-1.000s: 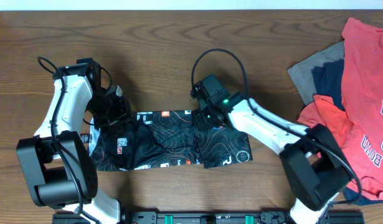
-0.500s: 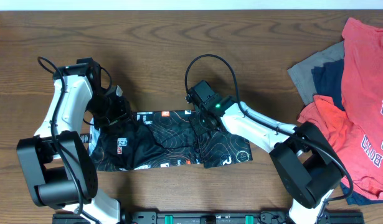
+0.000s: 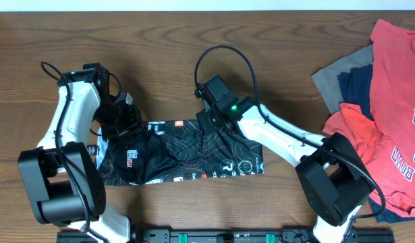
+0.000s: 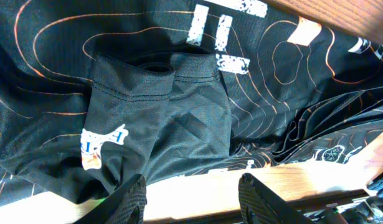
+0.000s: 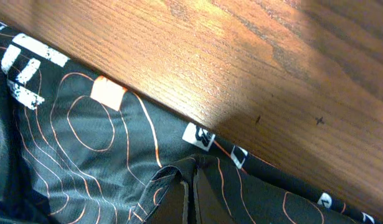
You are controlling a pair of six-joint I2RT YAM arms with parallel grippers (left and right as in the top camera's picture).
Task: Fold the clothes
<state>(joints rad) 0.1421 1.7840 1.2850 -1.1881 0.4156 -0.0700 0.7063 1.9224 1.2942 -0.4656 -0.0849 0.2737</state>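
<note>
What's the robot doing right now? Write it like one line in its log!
right gripper: shut on black jersey, top edge | left gripper: open, over jersey's left end | clothes pile: far right, untouched

jersey (image 3: 173, 152): smooth black cloth, faint sheen | table (image 3: 160, 40): matt grained brown wood | red T-shirt (image 3: 396, 88): soft matt cloth

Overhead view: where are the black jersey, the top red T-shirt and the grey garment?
black jersey (image 3: 177, 152): overhead view, its orange-lined middle.
top red T-shirt (image 3: 396, 74): overhead view, its plain upper part.
grey garment (image 3: 332, 77): overhead view, its exposed left corner.
</note>
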